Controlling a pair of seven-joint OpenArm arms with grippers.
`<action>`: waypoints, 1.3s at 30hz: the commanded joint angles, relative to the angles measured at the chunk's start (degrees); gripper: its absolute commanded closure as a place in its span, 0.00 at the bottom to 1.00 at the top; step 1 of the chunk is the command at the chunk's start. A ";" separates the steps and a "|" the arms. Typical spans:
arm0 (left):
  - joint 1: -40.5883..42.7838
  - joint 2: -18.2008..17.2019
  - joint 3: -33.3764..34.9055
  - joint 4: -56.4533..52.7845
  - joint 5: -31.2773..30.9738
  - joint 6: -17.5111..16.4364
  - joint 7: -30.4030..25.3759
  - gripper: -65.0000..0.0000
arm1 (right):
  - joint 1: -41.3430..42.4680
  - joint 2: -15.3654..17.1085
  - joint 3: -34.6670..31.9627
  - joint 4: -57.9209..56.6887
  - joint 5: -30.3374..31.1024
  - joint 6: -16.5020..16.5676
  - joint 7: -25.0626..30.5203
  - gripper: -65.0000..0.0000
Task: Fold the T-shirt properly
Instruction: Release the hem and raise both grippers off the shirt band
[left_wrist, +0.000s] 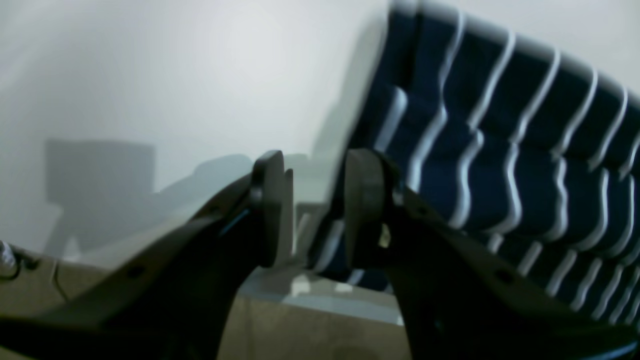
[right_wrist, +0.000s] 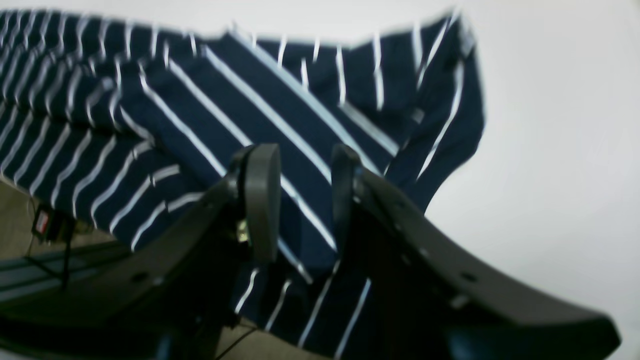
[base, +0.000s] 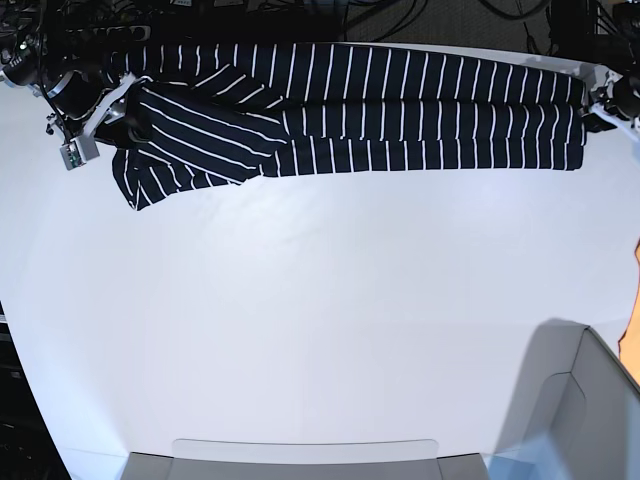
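The T-shirt (base: 400, 110), dark navy with thin white stripes, lies folded into a long band along the far edge of the white table (base: 320, 300). One sleeve end spreads at the left (base: 170, 160). My right gripper (right_wrist: 305, 200) hovers over that sleeve end (right_wrist: 280, 115), open, and striped cloth shows through the gap below it. In the base view it sits at the shirt's left end (base: 112, 105). My left gripper (left_wrist: 312, 200) is open beside the shirt's other end (left_wrist: 500, 150), the cloth edge just past its right finger (left_wrist: 362, 200). In the base view it is at the right end (base: 600, 103).
The table's far edge runs right behind the shirt, with dark cables and gear (base: 300, 15) beyond it. A grey bin (base: 575, 410) stands at the front right corner. A grey panel (base: 300, 462) lies along the front edge.
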 joint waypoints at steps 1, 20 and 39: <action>-0.35 -1.77 0.72 1.06 -0.60 -0.25 -0.89 0.68 | 0.49 0.80 0.43 0.64 0.79 0.24 0.15 0.72; -1.58 -1.77 15.40 -12.21 0.36 -0.51 -7.05 0.68 | 3.13 1.06 0.43 0.55 0.70 0.24 -0.82 0.72; -11.95 -4.41 11.71 -21.79 1.95 -5.17 -7.66 1.00 | 4.80 -0.34 0.69 0.55 1.14 0.16 -0.38 0.72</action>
